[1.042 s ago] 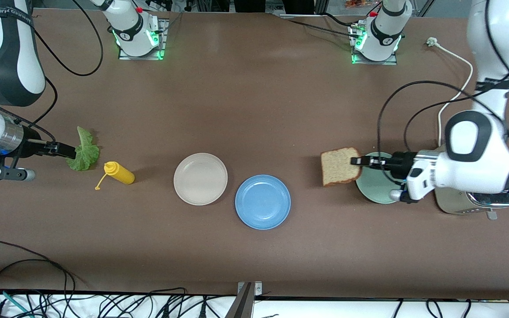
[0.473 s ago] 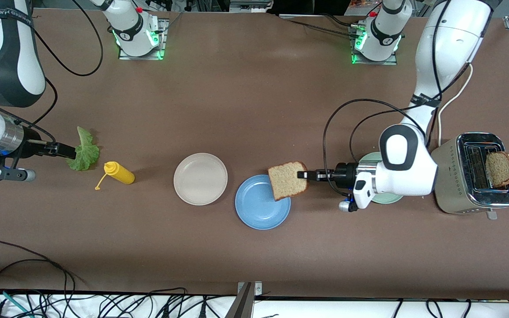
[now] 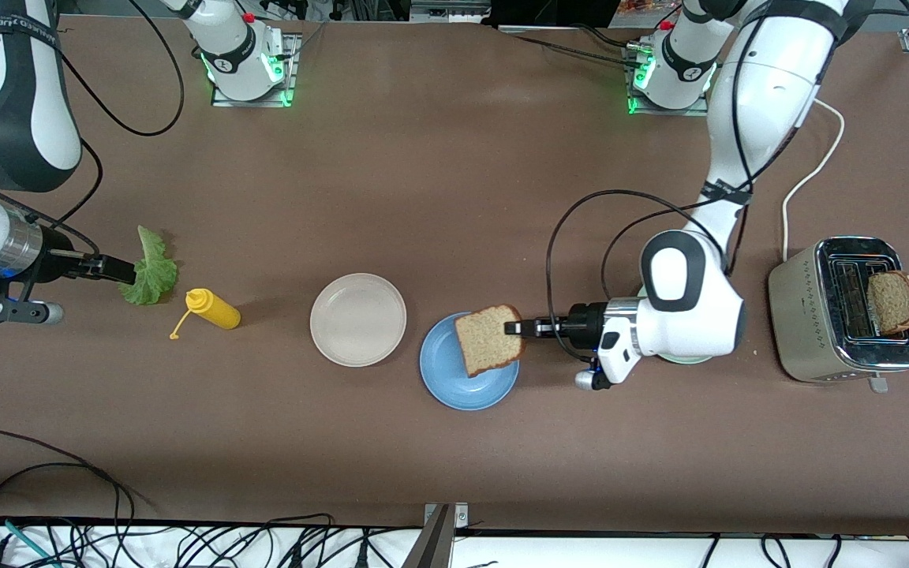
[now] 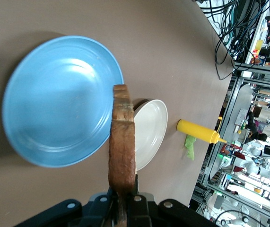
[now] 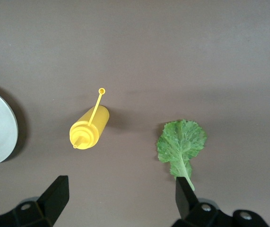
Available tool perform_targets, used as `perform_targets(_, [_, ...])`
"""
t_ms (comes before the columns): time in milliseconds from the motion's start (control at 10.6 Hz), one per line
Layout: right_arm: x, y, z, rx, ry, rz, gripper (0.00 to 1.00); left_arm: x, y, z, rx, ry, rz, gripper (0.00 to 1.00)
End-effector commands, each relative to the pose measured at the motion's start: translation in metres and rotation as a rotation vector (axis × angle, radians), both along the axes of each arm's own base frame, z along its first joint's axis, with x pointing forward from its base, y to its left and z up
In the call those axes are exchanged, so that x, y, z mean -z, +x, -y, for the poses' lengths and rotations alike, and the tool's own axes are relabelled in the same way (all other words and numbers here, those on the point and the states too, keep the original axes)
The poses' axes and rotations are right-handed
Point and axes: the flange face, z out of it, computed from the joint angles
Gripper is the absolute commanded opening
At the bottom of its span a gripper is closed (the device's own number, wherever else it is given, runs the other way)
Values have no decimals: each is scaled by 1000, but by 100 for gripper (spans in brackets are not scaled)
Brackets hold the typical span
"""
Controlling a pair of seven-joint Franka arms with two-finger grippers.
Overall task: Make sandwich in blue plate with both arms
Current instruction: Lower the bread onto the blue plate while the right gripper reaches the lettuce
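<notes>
- Step in hand, as I judge it: laying the first slice [image 3: 488, 340] in the blue plate [image 3: 454, 386]. My left tool [image 3: 516, 328] is clamped on one edge of it, holding it in the air over the plate's half toward the left arm's end of the surface.
- The plate is bare, so no part of the sandwich is in place yet.
- Next move, I reckon: bring the slice flat and low over the plate's middle, then let go. Dropped on edge, it could tip onto the rim.
- My right tool [image 3: 119, 270] waits with fingers wide apart and nothing in them, high above the table near the lettuce [image 3: 151, 270], beside the yellow bottle [image 3: 215, 309].
- The left wrist view shows the slice edge-on, crust toward the camera, which the front view hides.
- The right wrist view shows one finger [image 5: 184, 195] by the lettuce stalk.
- Only the front view shows the second slice [image 3: 893, 301] standing in the toaster [image 3: 798, 331].
</notes>
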Motion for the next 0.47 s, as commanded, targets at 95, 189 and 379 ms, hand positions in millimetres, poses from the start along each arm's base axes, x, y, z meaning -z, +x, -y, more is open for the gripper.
perform_targets(95, [-2, -2, 2, -14, -6, 6, 100, 15, 10, 44, -31, -22, 48, 0])
perform_targets(189, [-2, -1, 2, -14, -6, 12, 100, 20, 10, 43, -30, -18, 47, 0])
perform_targets(379, [2, 1, 5, -32, -11, 11, 100, 27, 8, 45, -20, -8, 44, 0])
